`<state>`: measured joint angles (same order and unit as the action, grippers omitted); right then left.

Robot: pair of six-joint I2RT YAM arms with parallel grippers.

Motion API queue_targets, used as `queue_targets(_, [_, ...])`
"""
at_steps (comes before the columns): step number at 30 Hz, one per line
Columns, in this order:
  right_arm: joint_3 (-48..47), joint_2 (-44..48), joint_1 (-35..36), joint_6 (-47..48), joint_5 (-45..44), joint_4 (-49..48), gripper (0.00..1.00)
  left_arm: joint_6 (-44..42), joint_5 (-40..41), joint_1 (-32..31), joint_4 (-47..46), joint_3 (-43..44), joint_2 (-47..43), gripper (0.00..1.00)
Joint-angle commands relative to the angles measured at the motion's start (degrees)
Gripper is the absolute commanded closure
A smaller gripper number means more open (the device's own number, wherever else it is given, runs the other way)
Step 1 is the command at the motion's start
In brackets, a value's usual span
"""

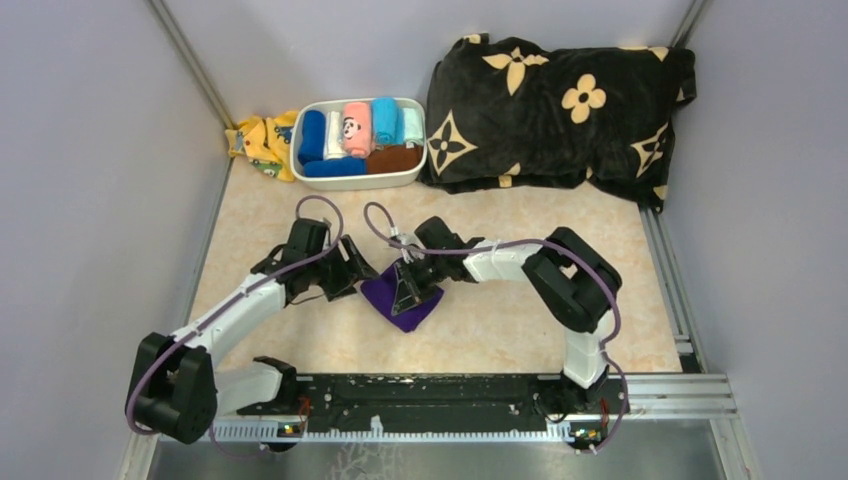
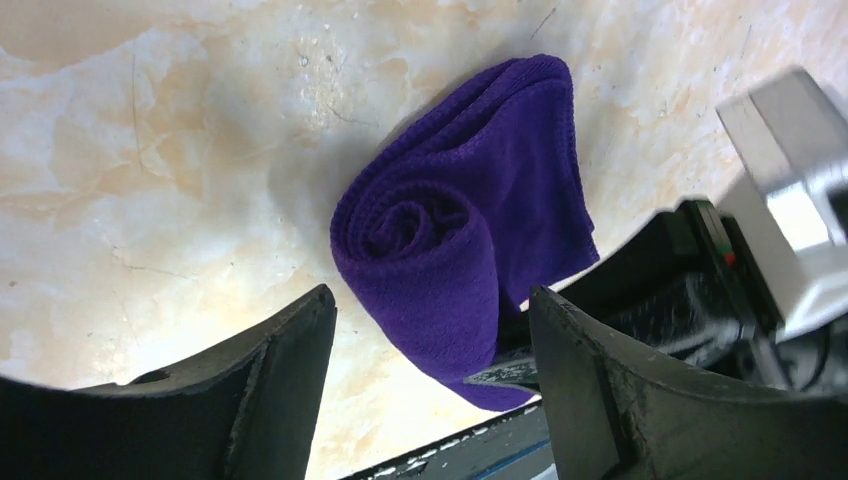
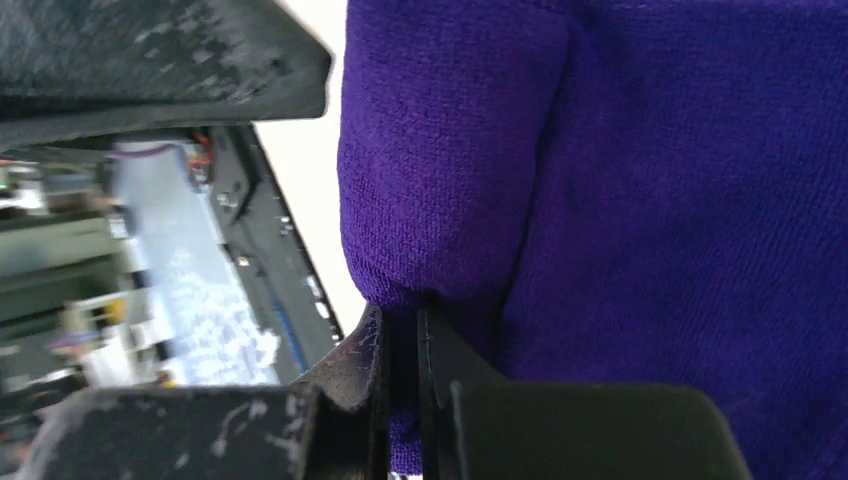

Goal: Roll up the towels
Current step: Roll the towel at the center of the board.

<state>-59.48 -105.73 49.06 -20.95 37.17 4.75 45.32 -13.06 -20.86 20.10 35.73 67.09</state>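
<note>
Towel (image 1: pixel 392 300), deep purple, lies part-rolled at mid-table between your two arms. Its spiral end (image 2: pixel 405 225) faces the left gripper (image 2: pixel 430 300), and its long axis runs away from those fingers. That gripper's fingers stand wide apart, one on either side of the roll's end and clamped on nothing. From the opposite side, your right gripper (image 3: pixel 400 330) has its fingers pinched together on a fold at the cloth's edge. By the look of it, the right arm anchors the cloth and the left is best placed to take the roll. The pink panda towel (image 1: pixel 355 128) stands rolled in the white tray (image 1: pixel 297 150) at the rear.
</note>
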Motion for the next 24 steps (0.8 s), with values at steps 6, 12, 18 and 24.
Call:
queue_targets(6, [4.2, -9.2, -6.7, -18.8, 21.5, -19.7, 0.97, 3.3, -4.7, 0.0, -5.1, -4.2, 3.1, 0.27])
queue_targets(12, [4.1, -8.9, -7.1, -17.0, 18.5, -16.5, 0.85, 3.8, -5.4, -0.1, -10.2, -3.2, 10.3, 0.30])
queue_targets(18, [3.0, 1.2, -7.0, -6.3, 6.6, -3.1, 0.61, 3.6, -4.0, -0.1, -10.8, -3.0, 15.4, 0.33])
queue_targets(24, [0.3, 13.8, -1.2, 5.7, -18.0, 10.7, 0.49, 4.0, -3.5, 0.0, -10.7, -3.7, 16.9, 0.34])
